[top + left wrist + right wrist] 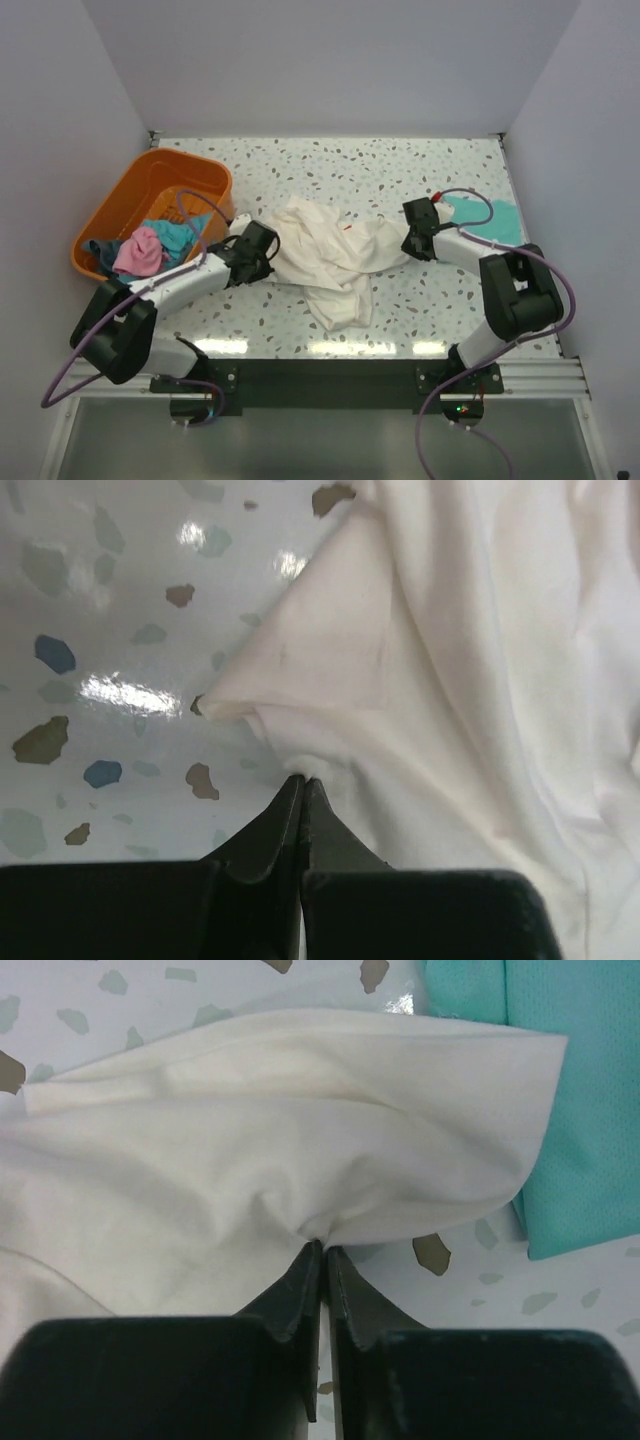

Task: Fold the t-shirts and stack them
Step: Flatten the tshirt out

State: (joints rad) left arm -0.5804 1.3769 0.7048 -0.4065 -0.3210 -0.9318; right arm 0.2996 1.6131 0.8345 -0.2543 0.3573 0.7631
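The cream-white t-shirt (325, 255) lies crumpled across the middle of the table, a bit of red print showing on it. My left gripper (270, 255) is shut on its left edge; the wrist view shows white cloth (420, 680) pinched at the tips (303, 778). My right gripper (408, 243) is shut on its right end, with cloth (250, 1160) bunched at the tips (322, 1244). The teal-green t-shirt (488, 218) lies flat at the back right, just beyond the right gripper, and shows in the right wrist view (570, 1110).
An orange plastic basket (130, 200) stands at the back left, holding pink and blue clothes (140, 250). White walls close in the speckled table (360, 165) on three sides. A black rail (320, 375) runs along the near edge.
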